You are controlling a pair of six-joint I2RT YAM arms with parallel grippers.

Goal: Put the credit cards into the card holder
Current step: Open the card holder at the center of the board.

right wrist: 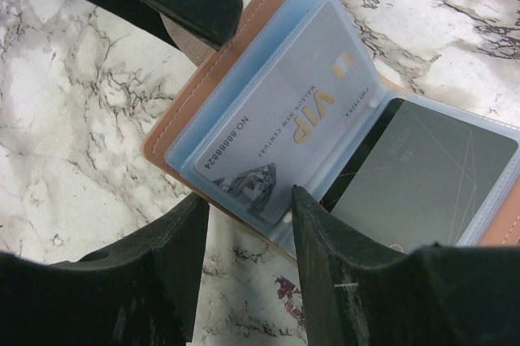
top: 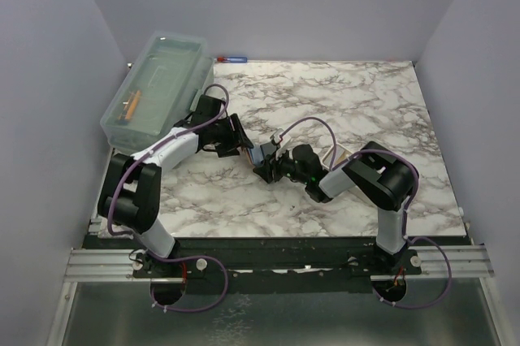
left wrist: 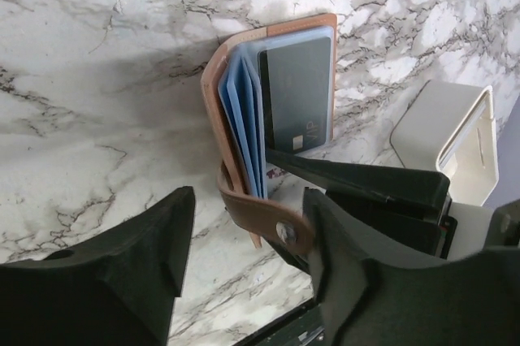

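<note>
One open card holder shows one pale card and one dark card; left gripper gapes, right gripper hold unclear.

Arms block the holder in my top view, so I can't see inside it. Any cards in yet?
Observer: Yes. The right wrist view shows a pale VIP card in a blue sleeve of the open holder.
Operator: Only that one?
Observer: No, a dark card sits in the next sleeve.
Operator: Are the left jaws gripping anything?
Observer: No. The left wrist view shows them wide apart, with the snap strap in the gap.
</note>
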